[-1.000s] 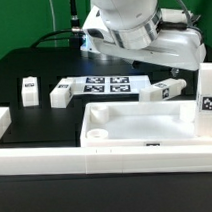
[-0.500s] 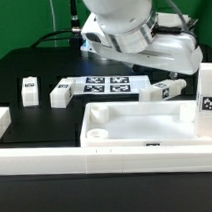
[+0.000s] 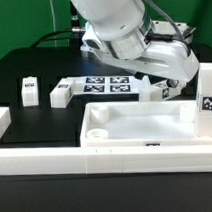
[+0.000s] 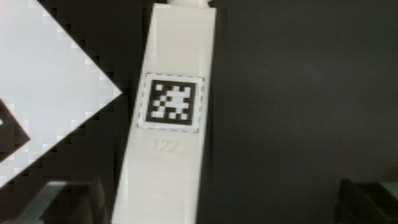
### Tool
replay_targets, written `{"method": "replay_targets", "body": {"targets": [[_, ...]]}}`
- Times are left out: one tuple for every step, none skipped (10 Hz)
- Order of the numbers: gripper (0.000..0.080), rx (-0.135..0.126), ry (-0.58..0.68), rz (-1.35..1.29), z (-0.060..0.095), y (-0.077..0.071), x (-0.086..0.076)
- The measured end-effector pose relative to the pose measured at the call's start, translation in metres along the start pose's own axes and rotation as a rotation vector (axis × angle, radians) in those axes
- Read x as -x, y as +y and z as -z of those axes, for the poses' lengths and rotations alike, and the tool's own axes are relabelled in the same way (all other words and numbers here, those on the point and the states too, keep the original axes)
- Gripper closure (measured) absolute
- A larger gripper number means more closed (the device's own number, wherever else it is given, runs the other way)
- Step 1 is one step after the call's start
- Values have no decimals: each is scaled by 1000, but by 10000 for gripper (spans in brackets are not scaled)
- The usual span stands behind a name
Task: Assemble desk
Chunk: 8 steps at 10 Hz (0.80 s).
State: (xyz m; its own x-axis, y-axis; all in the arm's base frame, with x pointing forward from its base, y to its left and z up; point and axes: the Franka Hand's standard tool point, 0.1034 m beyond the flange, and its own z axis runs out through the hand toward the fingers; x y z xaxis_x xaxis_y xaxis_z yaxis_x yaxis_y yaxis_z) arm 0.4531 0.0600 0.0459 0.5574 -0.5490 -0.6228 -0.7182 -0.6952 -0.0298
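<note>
Claw [image 4: 214, 200] hovering wide open over leg [image 4: 173, 60] lying beside marker board [image 3: 106, 84]; risk: closing off-centre, one finger pushing leg askew, grip slipping.

arm [image 3: 112, 22]: white, glossy, rounded | hand [image 3: 165, 77]: light grey | cables [image 3: 155, 9]: black
</note>
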Motion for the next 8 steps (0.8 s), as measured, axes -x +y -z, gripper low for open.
{"method": "replay_targets", "body": {"targets": [[150,-2,7,19,-2,3,-2],[150,0,19,27,-8,12,-5],[150,6,19,19,-14,19,-4],[150,11,20,15,-18,22,-4],[150,12,20,12,-19,23,-6],[150,7,25,8,-16,24,-9],[150,9,24,6,-18,24,-10],[150,13,19,6,-21,24,-10]]}}
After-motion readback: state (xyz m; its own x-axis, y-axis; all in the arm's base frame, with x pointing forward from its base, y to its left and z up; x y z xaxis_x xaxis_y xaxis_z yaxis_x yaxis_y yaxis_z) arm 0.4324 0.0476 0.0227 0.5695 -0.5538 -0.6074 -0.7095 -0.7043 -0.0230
